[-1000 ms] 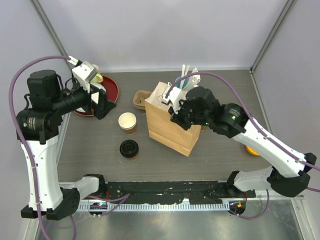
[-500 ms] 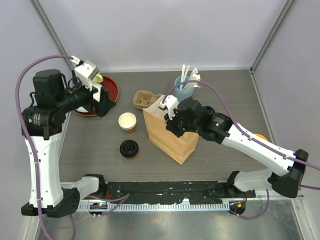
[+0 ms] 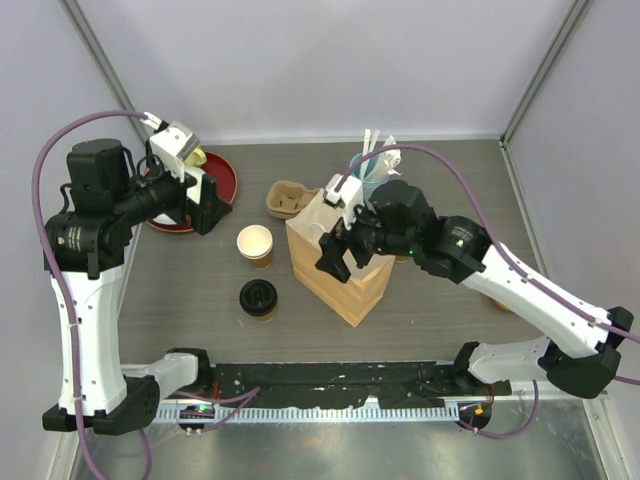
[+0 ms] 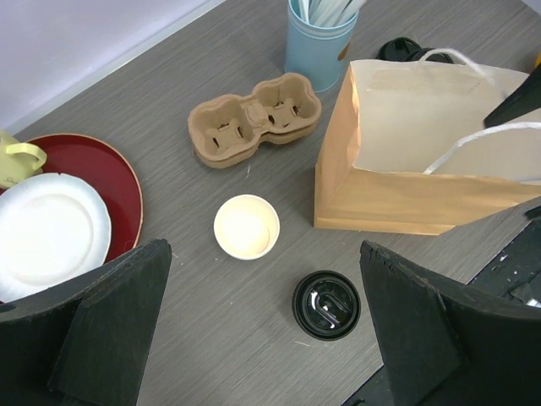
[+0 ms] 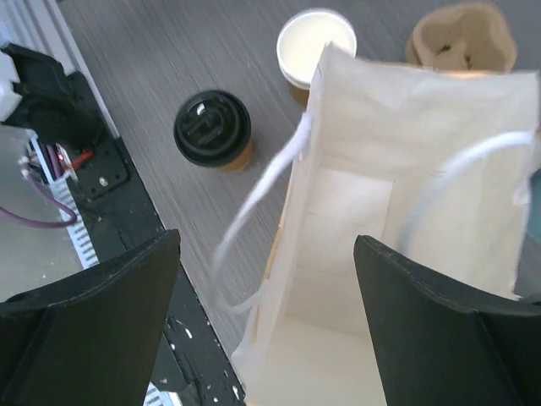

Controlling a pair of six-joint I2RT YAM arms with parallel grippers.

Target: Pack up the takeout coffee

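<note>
One takeout coffee (image 3: 259, 298), a tan cup with a black sip lid, stands on the table left of the brown paper bag (image 3: 345, 283). The left wrist view shows this cup (image 4: 326, 304) low between my fingers, and the right wrist view shows it (image 5: 211, 128) beside the bag (image 5: 406, 211). The bag stands open with a bare white inside. My right gripper (image 3: 338, 255) hovers open over the bag's mouth, and its white handle (image 5: 254, 194) hangs loose. My left gripper (image 3: 200, 200) is open, high at the back left. A black lid (image 4: 404, 49) peeks from behind the bag; what is under it is hidden.
A lidless tan cup (image 3: 255, 243) stands behind the lidded one. A cardboard cup carrier (image 3: 285, 197) and a blue cup of stirrers (image 4: 319, 46) sit behind the bag. A red plate (image 3: 228, 178) with a white dish and a yellow mug lies at the back left.
My right gripper was shut at the bag's top and has opened, letting the handle go. The bag has shifted slightly toward the left front. The left arm has barely moved.
</note>
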